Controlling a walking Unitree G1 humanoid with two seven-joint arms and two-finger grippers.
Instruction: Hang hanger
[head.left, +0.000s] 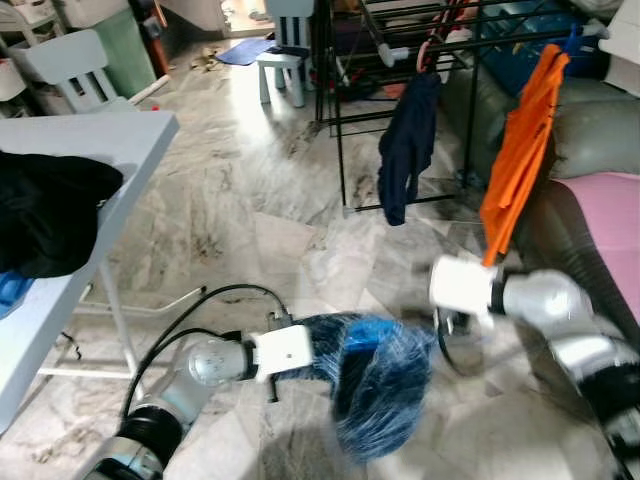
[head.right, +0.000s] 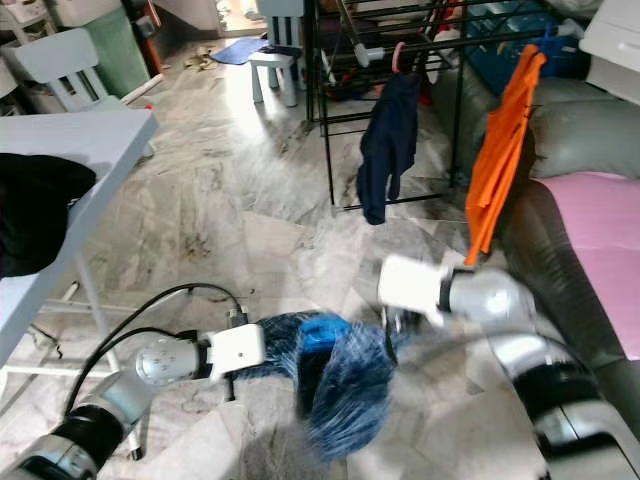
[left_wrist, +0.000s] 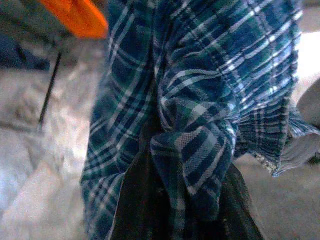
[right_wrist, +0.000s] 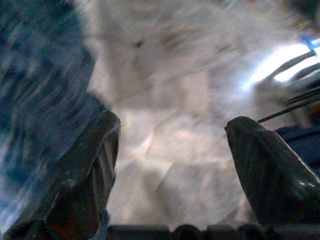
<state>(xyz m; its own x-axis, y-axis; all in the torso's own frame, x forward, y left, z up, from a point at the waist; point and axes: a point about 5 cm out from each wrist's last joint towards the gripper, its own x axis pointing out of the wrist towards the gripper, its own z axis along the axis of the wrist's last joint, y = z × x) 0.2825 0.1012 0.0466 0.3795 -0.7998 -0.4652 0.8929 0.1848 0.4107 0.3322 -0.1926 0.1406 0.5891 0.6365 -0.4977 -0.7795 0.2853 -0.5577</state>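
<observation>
Right, here is how your scene stands.

Step in hand: by my reading you are holding the garment in the left gripper while the right one moves in to take its other side; nothing of it is on a rail yet.
Left gripper (left_wrist: 175, 210): clenched on the blue plaid shirt (head.left: 375, 385), low over the marble floor (head.left: 250, 220); the cloth is bunched around the black fingers and drapes down from them.
Hanger: you cannot make one out inside the plaid cloth, since the folds hide whatever the fingers pinch.
Right gripper (right_wrist: 170, 165): fingers spread wide with nothing between them, just beside the shirt's edge; the arm is blurred in the head views.
Drying rack (head.left: 400, 60): black frame standing ahead of you, well apart from the shirt.
Already on the rack: a dark navy garment (head.left: 405, 145) on a pink hook, and an orange garment (head.left: 520, 150) further to your right.
Sofa (head.left: 590, 130): grey, with a pink cover, close on your right side.
Table (head.left: 90, 150): on your left, with a black cloth (head.left: 50, 205) heaped on it.
Next move, as I judge it: bring the right gripper to the shirt's free side and grasp there, and later aim for free rail between the two hung garments.
Risk: the trailing cloth may drag or snag on the rack's lower bars.
</observation>
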